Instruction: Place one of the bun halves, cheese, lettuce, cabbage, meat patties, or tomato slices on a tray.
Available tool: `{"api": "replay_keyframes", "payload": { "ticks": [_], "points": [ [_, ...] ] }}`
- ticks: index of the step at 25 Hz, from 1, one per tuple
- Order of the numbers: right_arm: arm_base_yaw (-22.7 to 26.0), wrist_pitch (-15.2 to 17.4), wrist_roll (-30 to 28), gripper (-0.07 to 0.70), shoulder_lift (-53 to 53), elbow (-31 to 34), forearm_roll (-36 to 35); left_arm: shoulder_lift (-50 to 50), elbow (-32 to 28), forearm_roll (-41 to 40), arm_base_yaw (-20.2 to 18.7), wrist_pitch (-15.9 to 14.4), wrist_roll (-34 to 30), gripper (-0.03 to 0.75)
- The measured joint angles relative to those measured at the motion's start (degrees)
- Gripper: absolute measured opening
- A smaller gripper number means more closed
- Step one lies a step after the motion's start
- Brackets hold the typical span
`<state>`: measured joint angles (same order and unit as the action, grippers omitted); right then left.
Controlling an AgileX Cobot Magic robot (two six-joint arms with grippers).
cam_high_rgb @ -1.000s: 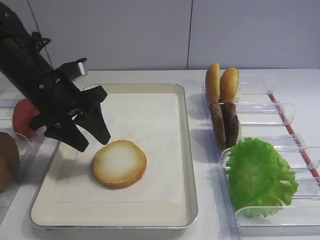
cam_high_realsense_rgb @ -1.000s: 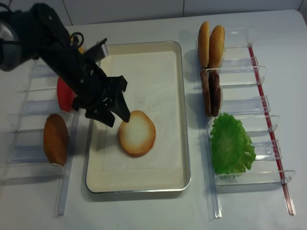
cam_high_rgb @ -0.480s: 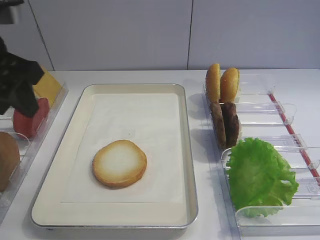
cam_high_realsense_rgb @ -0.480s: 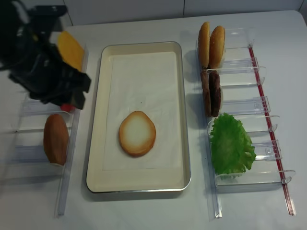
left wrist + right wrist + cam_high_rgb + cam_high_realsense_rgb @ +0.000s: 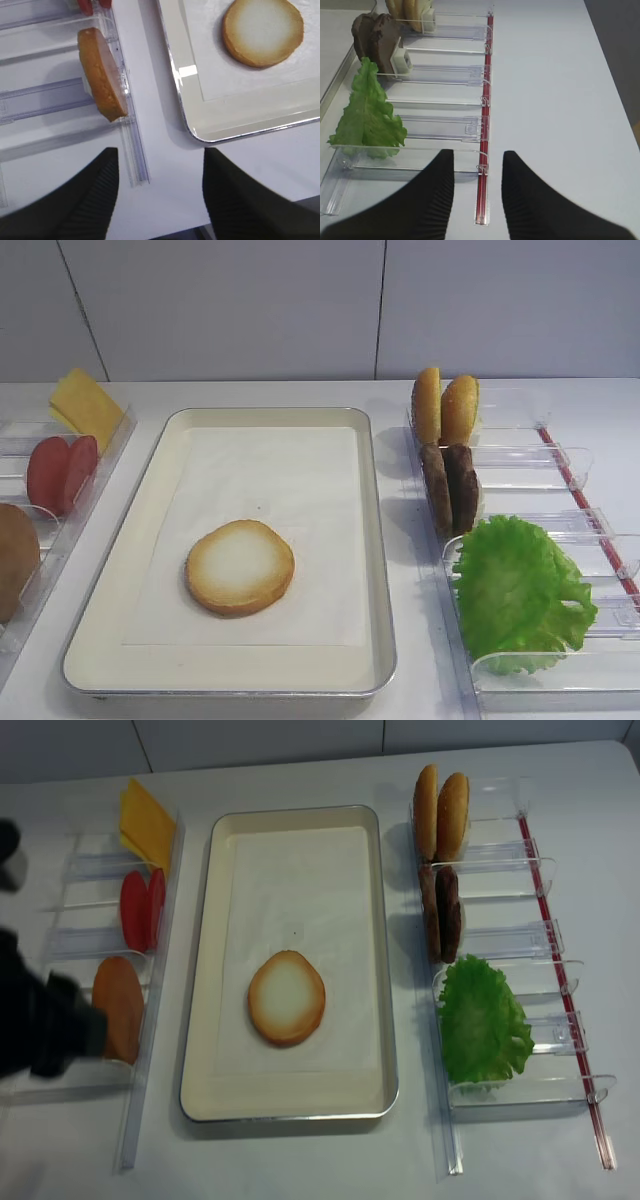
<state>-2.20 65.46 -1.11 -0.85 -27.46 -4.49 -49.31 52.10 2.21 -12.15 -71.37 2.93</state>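
— White tabletop and a pale panelled wall behind; what has changed on it?

— A second ago my left gripper (image 5: pixel 157 192) hung over the large cream rectangular tray (image 5: pixel 375 570) with its metal rim and white paper liner, fingers spread just beside the round bun half with the pale cream face and toasted golden rim (image 5: pixel 239 566). Now that arm has drawn back off the tray toward the left edge of the tabletop, a dark blur in the overhead view. The bun half hasn't moved since; it lies flat on the liner, nearer the tray's front edge and about midway between its sides, touching nothing else.

— So the task?

— I judge it done for this piece: one ingredient is on the tray and let go (any further layer would be a fresh pick).

— And your hands?

— My left fingers (image 5: pixel 95 192) stand well apart, a little less so than a second ago, with nothing between them; below them is bare tabletop by the tray's front-left corner and the end of the narrow clear plastic rack (image 5: pixel 135 160) holding the brown domed bun (image 5: pixel 102 82) on edge. My right gripper (image 5: pixel 477 187) is spread too, empty, hovering over the front end of the right-hand clear plastic rack (image 5: pixel 445 72), near the large frilly bright-green lettuce leaf (image 5: pixel 367 112) and the two dark brown round meat patties (image 5: pixel 375 35). The pale yellow square cheese slice (image 5: pixel 85 405) and two red round tomato slices (image 5: pixel 62 472) sit along the left edge.
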Motion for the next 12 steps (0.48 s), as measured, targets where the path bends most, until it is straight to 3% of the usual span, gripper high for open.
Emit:
{"api": "replay_keyframes", "payload": {
  "ticks": [12],
  "points": [
    [0.0, 0.0, 0.11, 0.258, 0.0, 0.0, 0.0, 28.05, -14.36, 0.84, 0.0, -0.85, -0.06, 0.317]
  ]
}}
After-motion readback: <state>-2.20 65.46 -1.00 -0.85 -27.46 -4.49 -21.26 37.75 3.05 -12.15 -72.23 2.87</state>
